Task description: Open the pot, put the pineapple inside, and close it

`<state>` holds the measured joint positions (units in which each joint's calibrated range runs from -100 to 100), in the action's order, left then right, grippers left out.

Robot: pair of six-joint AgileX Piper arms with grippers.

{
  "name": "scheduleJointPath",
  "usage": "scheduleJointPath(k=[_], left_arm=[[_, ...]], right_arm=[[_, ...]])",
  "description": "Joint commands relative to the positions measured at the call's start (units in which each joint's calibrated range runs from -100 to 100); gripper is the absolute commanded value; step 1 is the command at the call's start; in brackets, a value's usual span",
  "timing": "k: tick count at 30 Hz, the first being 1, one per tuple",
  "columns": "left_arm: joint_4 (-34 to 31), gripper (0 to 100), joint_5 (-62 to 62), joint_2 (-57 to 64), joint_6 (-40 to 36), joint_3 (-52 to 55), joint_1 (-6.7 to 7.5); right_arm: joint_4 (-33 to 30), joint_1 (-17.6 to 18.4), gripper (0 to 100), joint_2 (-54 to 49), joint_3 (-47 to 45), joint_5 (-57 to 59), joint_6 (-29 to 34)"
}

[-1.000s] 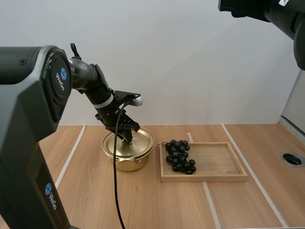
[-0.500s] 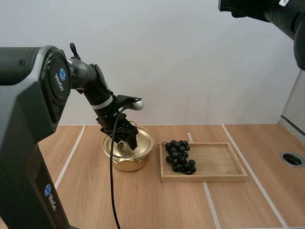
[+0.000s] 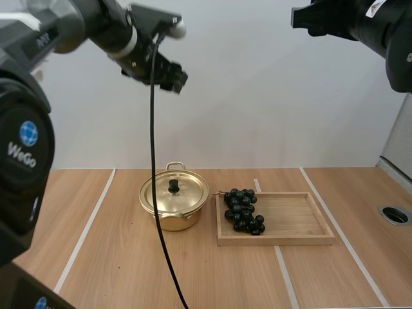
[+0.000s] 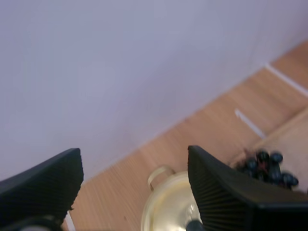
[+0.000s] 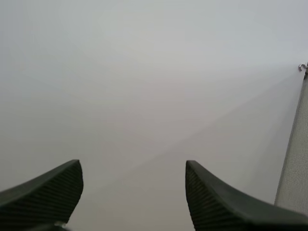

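Up from the pot has gone the left arm (image 3: 116,32): half a second ago its jaws were down on the lid, and now they hang high above the tabletop (image 3: 193,277), well apart from everything on it. They came away with nothing.

Nearest on the tabletop stands the golden pot (image 3: 168,217). Its lid (image 3: 187,193) is seated flat on the rim, and the black knob (image 3: 173,186) stands upright in the middle. Just beside the pot, to its right, lies the wooden tray (image 3: 293,222), with a bunch of dark grapes (image 3: 243,210) at the end closest to the pot. No pineapple is to be seen. The grapes are the only fruit in sight, so I take the pineapple to be inside the pot already.

Farther off and higher, the left jaws stand wide, their ribbed fingers (image 4: 43,187) far apart, and between them the left wrist view looks down on the pot (image 4: 166,211) and the grapes (image 4: 269,163). The right arm (image 3: 360,22) is held high on the far right. Its jaws are wide too, their fingers (image 5: 216,202) parted on nothing.

The closing step looks to be done, with the lid back on. The next move calls for the left jaws to descend straight over the knob, straddle it and close on it firmly before lifting, since a loose pinch would likely slip off so small a knob.
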<state>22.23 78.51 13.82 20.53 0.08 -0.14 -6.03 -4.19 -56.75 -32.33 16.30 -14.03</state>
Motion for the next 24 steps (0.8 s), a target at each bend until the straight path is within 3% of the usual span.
scheduleJointPath(k=[1, 6, 13, 17, 24], left_arm=[[1.76, 100, -2.66, 5.88, -6.19, -5.73, 0.1], [1.64, 100, -4.93, 15.64, -9.88, -9.48, 0.1], [0.13, 100, -27.22, 31.04, -11.13, -5.22, 0.1], [-1.84, 100, -40.36, 38.76, -11.95, 0.54, 0.1], [-5.24, 100, -52.24, 50.7, -12.2, 17.89, 0.1]], right_arm=[[-0.29, -0.22, 100, 0.1, -0.11, 0.5, -0.54], [-0.3, -0.22, 100, -1.19, -0.11, 2.55, -0.58], [10.84, -0.22, 100, -2.49, -0.11, 5.55, 2.43], [8.18, -0.22, 100, -2.49, -0.11, 5.7, 0.99], [4.96, -0.22, 100, -3.79, -0.11, 5.25, 0.71]])
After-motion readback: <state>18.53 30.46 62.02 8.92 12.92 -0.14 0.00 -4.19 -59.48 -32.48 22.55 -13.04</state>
